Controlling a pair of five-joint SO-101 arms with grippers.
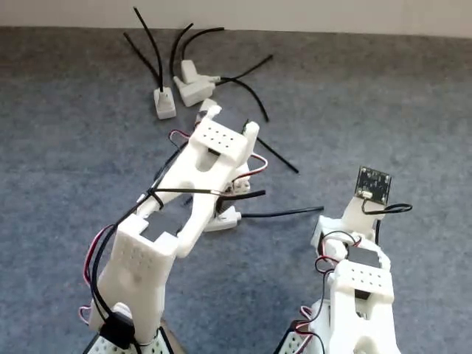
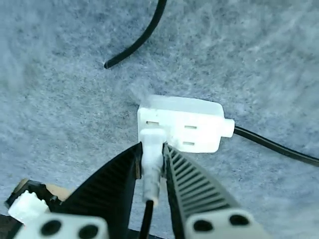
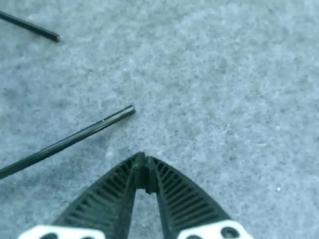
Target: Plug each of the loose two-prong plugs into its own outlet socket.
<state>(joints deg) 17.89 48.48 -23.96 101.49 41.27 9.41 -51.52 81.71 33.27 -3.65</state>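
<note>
Your left tool (image 2: pixel 152 153) is squeezed tight on the white plug (image 2: pixel 151 174). The plug's front end touches the white socket (image 2: pixel 192 124), which lies on the grey bench (image 2: pixel 60 99). I cannot tell how deep the prongs sit. Push straight along the plug, slow and even. If you push sideways, I think the light socket could slide away. Your left arm (image 1: pixel 199 173) stretches long over the middle of the bench and tips down. Your right tool (image 3: pixel 146 174) is pinched together on nothing, low over the bench, near a black wire end (image 3: pixel 127 110). Your right arm (image 1: pixel 358 280) sits tucked close to its base.
</note>
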